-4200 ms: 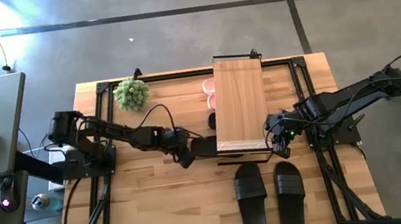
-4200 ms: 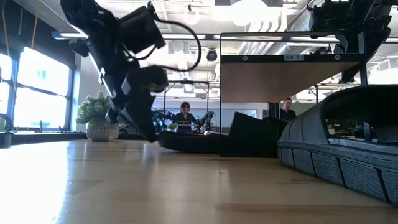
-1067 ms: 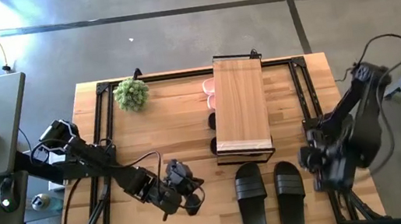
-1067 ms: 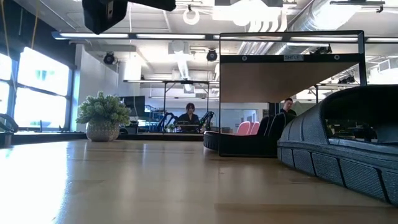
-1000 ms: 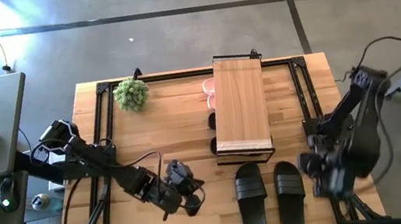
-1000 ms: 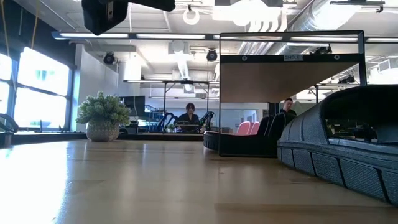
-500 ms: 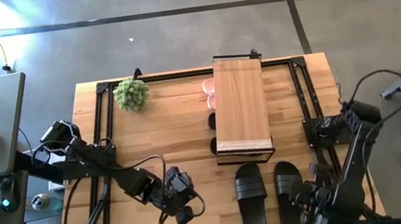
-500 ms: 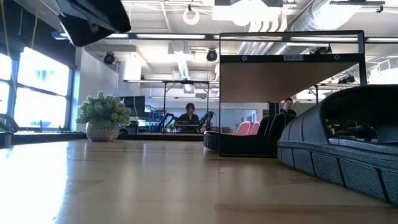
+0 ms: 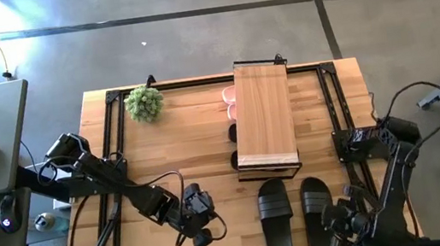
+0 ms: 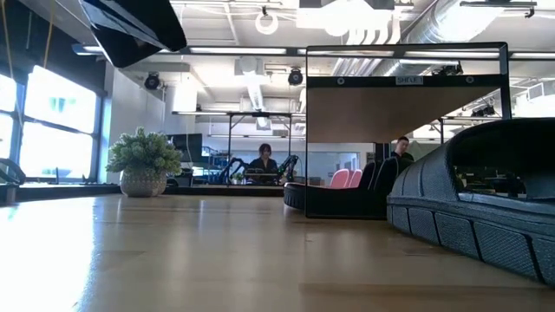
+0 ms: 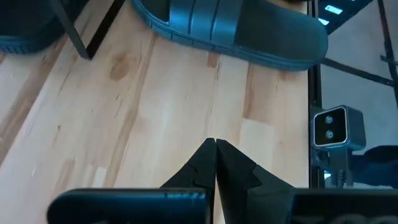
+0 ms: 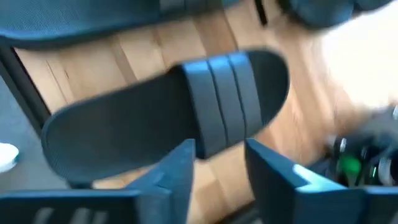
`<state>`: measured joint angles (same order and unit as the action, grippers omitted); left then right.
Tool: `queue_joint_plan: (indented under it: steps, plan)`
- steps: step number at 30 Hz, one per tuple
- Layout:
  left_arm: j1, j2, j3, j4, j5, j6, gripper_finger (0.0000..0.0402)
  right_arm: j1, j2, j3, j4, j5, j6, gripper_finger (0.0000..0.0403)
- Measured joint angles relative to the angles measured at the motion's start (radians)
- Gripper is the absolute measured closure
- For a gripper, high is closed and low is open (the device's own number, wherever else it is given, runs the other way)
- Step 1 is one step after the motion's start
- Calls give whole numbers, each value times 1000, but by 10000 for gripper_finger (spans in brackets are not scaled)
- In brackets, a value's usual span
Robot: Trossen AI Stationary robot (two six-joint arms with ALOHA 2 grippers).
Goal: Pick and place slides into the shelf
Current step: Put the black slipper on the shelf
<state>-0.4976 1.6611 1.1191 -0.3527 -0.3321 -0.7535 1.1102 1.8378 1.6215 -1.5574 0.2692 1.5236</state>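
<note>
Two black slides lie soles down on the table in front of the shelf [image 9: 263, 121]: a left one [image 9: 275, 217] and a right one [image 9: 317, 211]. Under the shelf's plank rest two more black slides [image 9: 234, 147] and a pink pair [image 9: 229, 96]. My right gripper [image 9: 338, 223] is open at the near right corner; its fingers stand over the right slide's [image 12: 168, 118] long edge, beside its ribbed strap, and I cannot see them touching it. My left gripper [image 9: 203, 237] hovers shut over bare table to the left of the left slide [image 11: 236, 31].
A small potted plant [image 9: 145, 102] stands at the far left. Black frame rails [image 9: 112, 155] run along the table's left and right sides. Bare wood lies left of the shelf. In the low view, people sit in the room behind the table [image 10: 260, 160].
My right arm has swung from the shelf's near right corner toward the near edge and is now above the right black slide's side. My left gripper has drawn well away from the shelf toward the near edge and risen, still shut. The shelf has not moved, but a black slide that stuck out of its left side has gone further in under it.
</note>
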Motion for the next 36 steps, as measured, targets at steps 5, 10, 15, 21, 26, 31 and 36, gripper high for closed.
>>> queue_joint_plan:
  steps: [5,10,15,21,26,31,36]
  plan:
    - [0,0,0,0,-19,17,401,24,62,0,30,113,-147,202]
    - [0,0,0,-1,-20,27,401,18,170,0,32,21,-249,188]
    - [0,0,0,-1,-20,25,401,-2,239,0,-15,-27,-221,188]
    - [0,0,0,-1,-31,26,401,-31,292,0,-13,0,-223,188]
    - [0,0,0,-1,-45,25,401,-55,343,0,-17,3,-220,200]
    - [0,0,0,0,-54,24,401,-68,373,0,-22,11,-153,257]
    - [0,0,0,4,-60,16,401,-70,368,0,-24,11,-72,349]
